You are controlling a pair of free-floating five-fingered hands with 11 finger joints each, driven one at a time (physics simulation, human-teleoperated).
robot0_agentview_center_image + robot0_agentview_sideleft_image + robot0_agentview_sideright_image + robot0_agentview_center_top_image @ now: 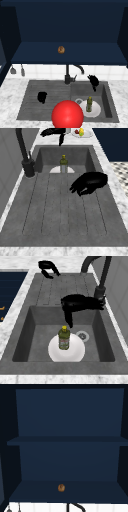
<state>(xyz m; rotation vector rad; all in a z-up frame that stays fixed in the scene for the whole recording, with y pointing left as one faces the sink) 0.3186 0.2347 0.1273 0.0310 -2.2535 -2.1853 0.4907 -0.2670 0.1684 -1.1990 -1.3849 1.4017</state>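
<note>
My right hand hovers open over the sink's basin, close to the black faucet. In the right side view the right hand has its fingers stretched toward the faucet and one digit hanging down above a green bottle. The bottle stands upright on a white plate on the basin floor, apart from the hand. My left hand floats above the ribbed drainboard. The left hand has loosely bent fingers and holds nothing.
A red ball floats close to the front camera. A small brown object lies on the lowest shelf of the dark blue cabinet. The drain is beside the plate. A fruit plate sits on the marble counter.
</note>
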